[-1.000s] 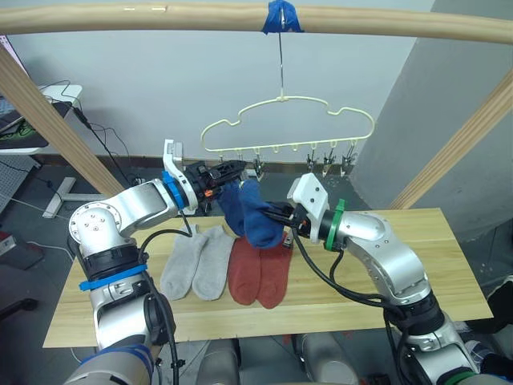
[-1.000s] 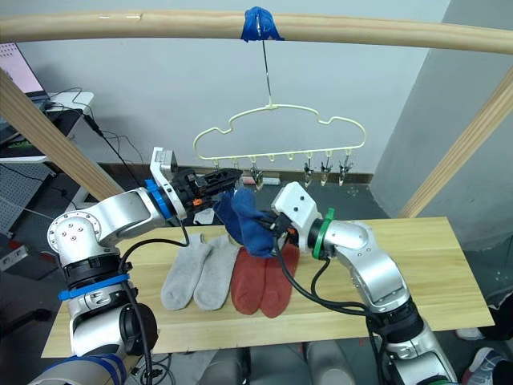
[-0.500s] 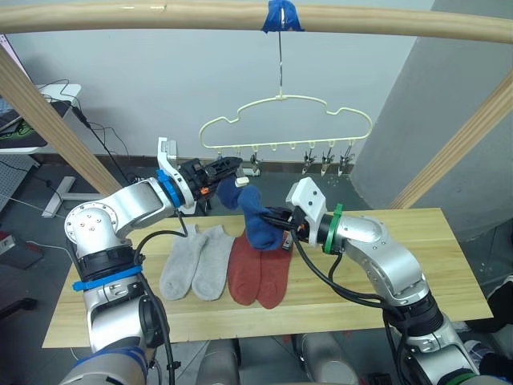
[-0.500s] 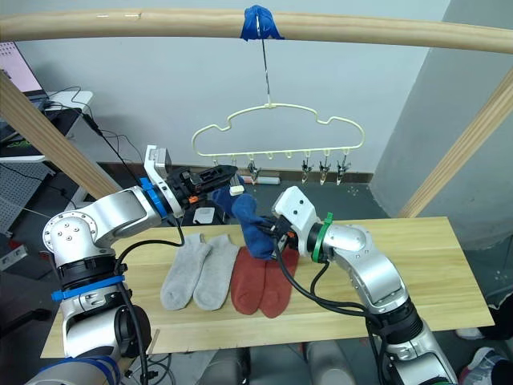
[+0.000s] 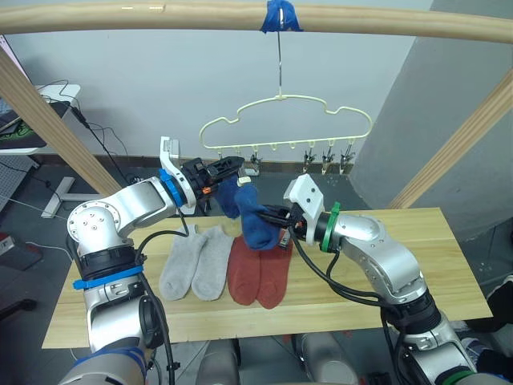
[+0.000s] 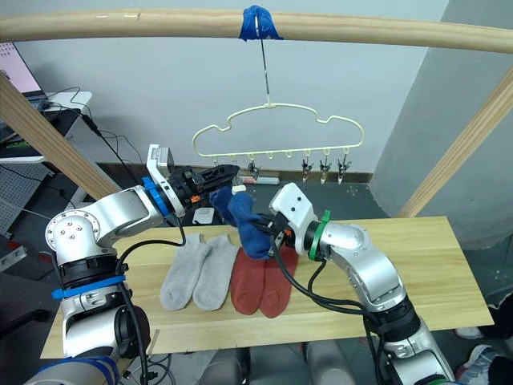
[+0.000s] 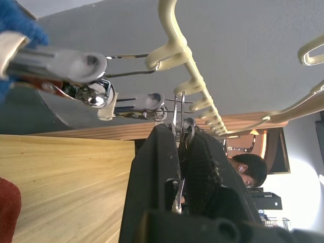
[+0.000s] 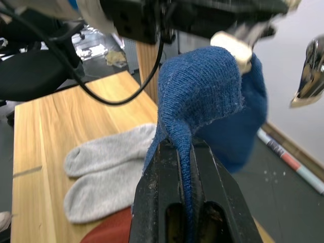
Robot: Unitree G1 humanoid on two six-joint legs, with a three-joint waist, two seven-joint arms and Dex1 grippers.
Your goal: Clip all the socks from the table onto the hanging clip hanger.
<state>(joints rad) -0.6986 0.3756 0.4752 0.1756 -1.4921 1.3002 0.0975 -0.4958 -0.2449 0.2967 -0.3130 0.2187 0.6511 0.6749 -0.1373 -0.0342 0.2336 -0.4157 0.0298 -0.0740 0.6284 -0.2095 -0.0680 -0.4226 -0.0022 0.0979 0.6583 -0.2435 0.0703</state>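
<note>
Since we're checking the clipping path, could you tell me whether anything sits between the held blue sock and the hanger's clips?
Nothing visible does: the blue sock in the right pincer hangs just below the clip hanger.

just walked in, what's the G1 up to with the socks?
It is clipping socks onto the clip hanger that hangs from the wooden pole. The right gripper is shut on a blue sock, holding it just below the clips. The left gripper is pinching one clip; a second blue sock hangs beside it. Two grey socks and two red socks lie side by side on the table.
</note>
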